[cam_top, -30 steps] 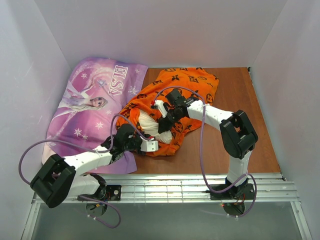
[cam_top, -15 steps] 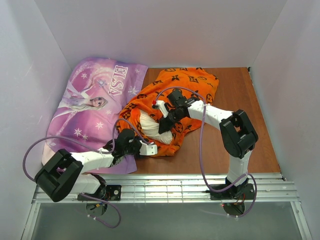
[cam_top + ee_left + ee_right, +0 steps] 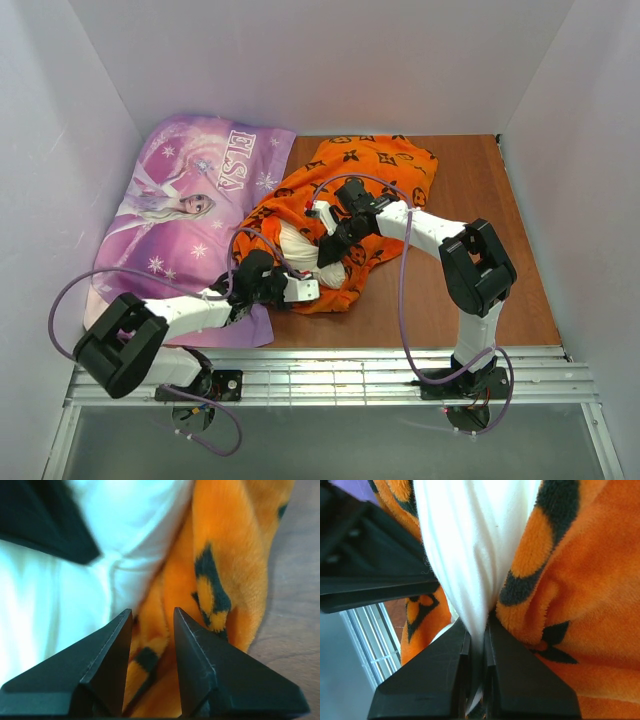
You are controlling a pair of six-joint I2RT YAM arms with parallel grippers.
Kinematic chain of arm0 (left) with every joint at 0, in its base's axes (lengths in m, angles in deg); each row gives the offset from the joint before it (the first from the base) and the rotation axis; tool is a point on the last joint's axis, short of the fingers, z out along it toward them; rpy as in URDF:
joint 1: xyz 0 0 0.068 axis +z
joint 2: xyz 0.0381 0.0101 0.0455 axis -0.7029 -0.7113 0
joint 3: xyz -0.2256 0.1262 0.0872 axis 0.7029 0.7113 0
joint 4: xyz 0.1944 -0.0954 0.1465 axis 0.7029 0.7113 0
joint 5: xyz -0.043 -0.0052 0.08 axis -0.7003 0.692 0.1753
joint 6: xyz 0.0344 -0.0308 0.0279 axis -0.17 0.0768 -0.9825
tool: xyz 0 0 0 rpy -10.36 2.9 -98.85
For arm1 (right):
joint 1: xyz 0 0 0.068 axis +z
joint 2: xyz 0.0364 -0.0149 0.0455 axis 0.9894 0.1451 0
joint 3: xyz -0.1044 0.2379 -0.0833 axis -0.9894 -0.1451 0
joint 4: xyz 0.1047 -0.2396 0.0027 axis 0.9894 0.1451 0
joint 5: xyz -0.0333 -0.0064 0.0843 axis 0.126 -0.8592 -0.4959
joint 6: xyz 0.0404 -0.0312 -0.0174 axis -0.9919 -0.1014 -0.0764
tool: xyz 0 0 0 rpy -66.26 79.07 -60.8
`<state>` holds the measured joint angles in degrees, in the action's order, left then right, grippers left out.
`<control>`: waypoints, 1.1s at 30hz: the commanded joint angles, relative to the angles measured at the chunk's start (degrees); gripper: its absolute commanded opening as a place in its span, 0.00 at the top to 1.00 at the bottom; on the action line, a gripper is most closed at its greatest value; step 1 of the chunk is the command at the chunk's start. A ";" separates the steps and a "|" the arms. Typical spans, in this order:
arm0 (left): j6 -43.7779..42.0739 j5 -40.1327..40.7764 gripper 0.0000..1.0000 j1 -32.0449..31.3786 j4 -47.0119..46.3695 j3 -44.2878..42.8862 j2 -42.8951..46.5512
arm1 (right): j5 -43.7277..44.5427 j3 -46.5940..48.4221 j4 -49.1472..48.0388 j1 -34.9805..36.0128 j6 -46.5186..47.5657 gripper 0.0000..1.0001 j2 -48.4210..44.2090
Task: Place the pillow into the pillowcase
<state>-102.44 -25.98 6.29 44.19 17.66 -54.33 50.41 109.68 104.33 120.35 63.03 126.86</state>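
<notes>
The orange pillowcase [image 3: 375,165] with black motifs lies bunched at the table's middle. The white pillow [image 3: 295,245] shows in its near-left opening, partly inside. My left gripper [image 3: 303,290] is at the case's near edge. In the left wrist view its jaws [image 3: 152,612] stand narrowly apart around a fold of the pillowcase [image 3: 230,545], with the pillow [image 3: 50,605] to the left. My right gripper [image 3: 325,255] reaches into the opening. In the right wrist view it [image 3: 477,625] is shut on a pinch of the pillow [image 3: 465,540], with the pillowcase [image 3: 590,580] beside it.
A purple "ELSA" print fabric [image 3: 190,210] lies at the left, under my left arm. White walls close in the back and both sides. A metal rail [image 3: 400,365] runs along the near edge. Bare wooden table [image 3: 500,250] shows at the right.
My left arm's elbow has shifted slightly right and toward the back, while its gripper stays at the case's near edge. The right gripper has shifted slightly and still holds the pillow.
</notes>
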 commanded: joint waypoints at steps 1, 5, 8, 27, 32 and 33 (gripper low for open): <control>0.11 1.26 0.68 0.22 -0.43 -1.15 -3.53 | -5.53 -1.42 3.89 1.20 -1.63 0.99 -1.15; -1.48 1.68 0.68 0.14 -2.19 0.35 -5.21 | -6.41 -0.89 3.98 1.12 -2.34 0.99 -1.24; -1.48 5.02 0.67 0.23 -4.91 0.53 -8.01 | -6.94 -1.42 3.89 1.12 -2.60 0.99 -1.50; 2.22 2.49 0.85 0.23 -0.22 -9.20 -17.07 | -8.00 -2.74 3.63 1.20 -2.87 0.99 -2.91; -0.58 -4.87 1.00 0.23 7.11 -10.55 -13.07 | -7.03 -1.78 -0.22 1.29 -5.22 0.99 0.25; -0.77 -6.46 1.00 0.23 9.30 -10.55 -9.29 | -6.68 -1.34 -2.85 1.29 -7.41 0.99 1.82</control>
<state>-100.97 -26.09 6.47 46.22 8.22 -70.35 49.91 108.22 102.80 120.07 60.84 125.70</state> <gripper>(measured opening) 0.011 0.037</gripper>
